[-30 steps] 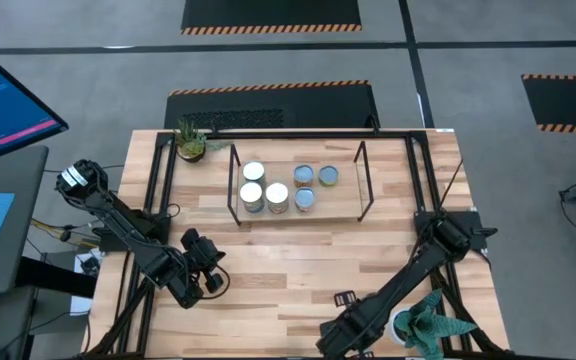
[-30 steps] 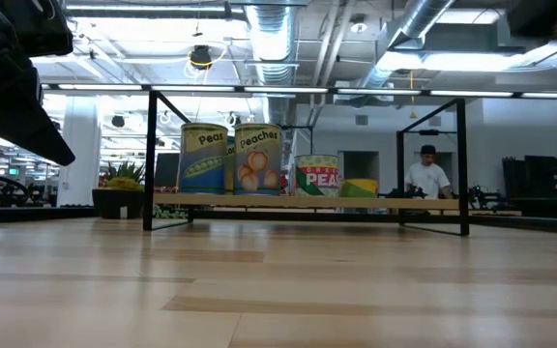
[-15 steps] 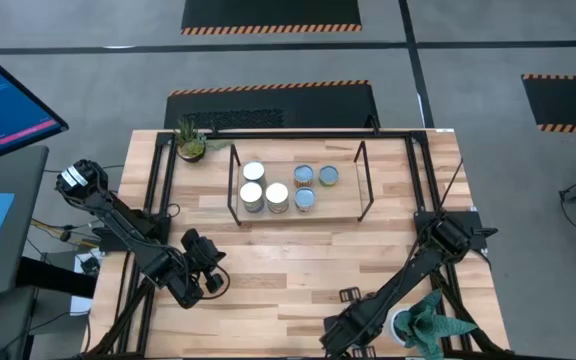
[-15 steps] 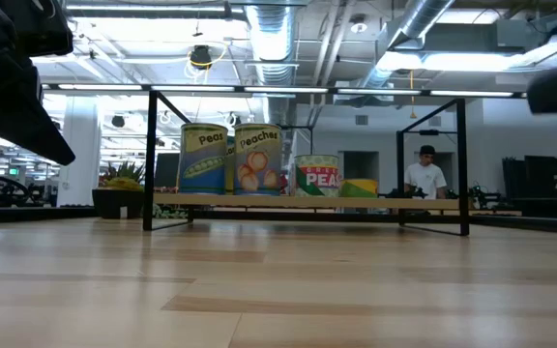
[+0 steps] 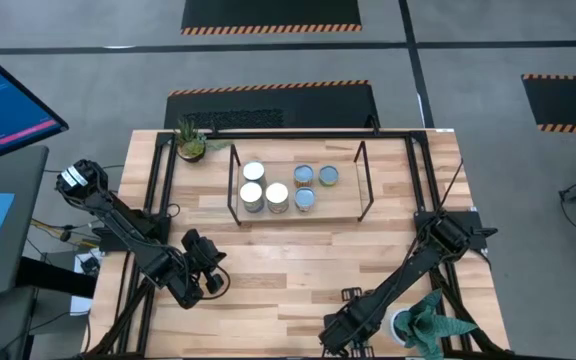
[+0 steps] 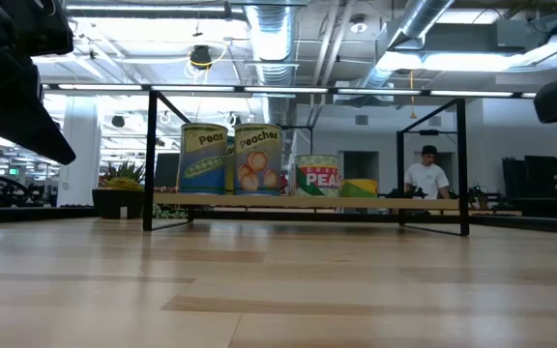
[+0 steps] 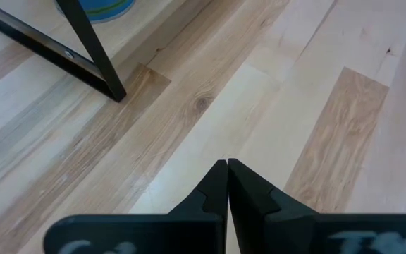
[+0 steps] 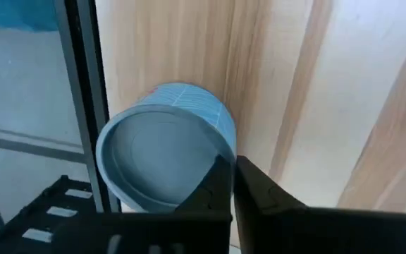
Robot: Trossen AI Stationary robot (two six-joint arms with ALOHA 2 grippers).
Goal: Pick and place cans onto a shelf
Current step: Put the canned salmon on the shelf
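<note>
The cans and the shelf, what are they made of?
The cans look like metal: round silvery or white tops that shine, with printed paper-like labels around them in the low view. The shelf looks like thin black metal rods, matte and straight, holding a pale wood board with grain lines like the table.

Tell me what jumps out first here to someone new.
The shelf at the table's far middle, with six cans on its board; the low view shows Peas and Peaches labels. Both arms sit at the table's sides, the left gripper shut and empty, the right gripper shut on a can's rim, beside a white pot.
</note>
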